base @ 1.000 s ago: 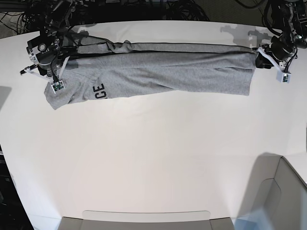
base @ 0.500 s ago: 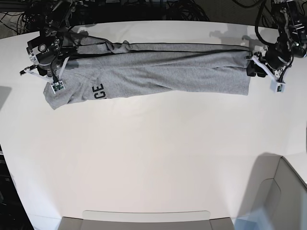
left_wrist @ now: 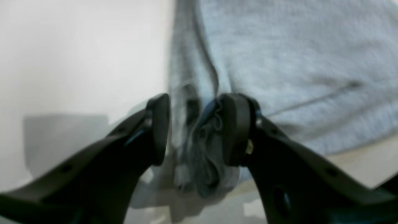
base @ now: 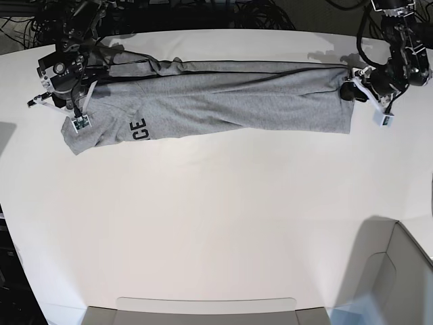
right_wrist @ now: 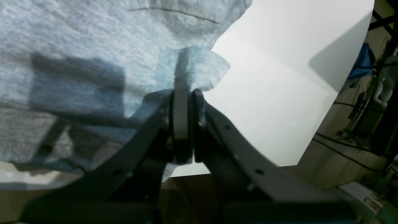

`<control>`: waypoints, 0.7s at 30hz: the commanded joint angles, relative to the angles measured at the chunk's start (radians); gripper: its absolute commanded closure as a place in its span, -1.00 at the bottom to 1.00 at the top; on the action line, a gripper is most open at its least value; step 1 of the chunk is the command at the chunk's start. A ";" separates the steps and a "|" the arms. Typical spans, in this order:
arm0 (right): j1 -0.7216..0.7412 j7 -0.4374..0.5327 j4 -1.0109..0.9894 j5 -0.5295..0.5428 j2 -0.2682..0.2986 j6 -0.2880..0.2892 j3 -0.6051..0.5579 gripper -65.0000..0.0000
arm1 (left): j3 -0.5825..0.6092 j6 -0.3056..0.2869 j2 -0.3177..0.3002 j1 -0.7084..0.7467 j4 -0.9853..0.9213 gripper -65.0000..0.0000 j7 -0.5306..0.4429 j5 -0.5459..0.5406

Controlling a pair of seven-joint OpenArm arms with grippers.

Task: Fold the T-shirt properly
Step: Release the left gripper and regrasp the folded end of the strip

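Note:
The heather-grey T-shirt (base: pixel 237 101) lies stretched in a long band across the far side of the white table (base: pixel 216 217), with black lettering (base: pixel 139 130) near its left end. At that left end my right gripper (base: pixel 84 88) holds it. The right wrist view shows that gripper (right_wrist: pixel 183 93) shut on a fold of the T-shirt (right_wrist: pixel 77 46). My left gripper (base: pixel 350 90) is at the right end. In the left wrist view its jaws (left_wrist: pixel 196 127) stand apart, and bunched cloth of the T-shirt (left_wrist: pixel 295 62) hangs loose between them against one finger (left_wrist: pixel 236 124).
A grey box (base: pixel 399 271) stands at the front right corner. A flat grey tray edge (base: pixel 203 308) runs along the front. Dark cables and stands (base: pixel 257 13) crowd the area behind the table's far edge.
The left arm has shifted left toward the shirt's right end and turned its wrist, and its jaws have opened off the cloth. The right arm and the left end have stayed put.

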 commanded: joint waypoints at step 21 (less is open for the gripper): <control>0.039 0.001 0.039 -0.006 -0.032 0.011 0.008 0.87 | 0.103 -0.072 -0.103 -0.095 -0.453 1.00 -0.112 0.025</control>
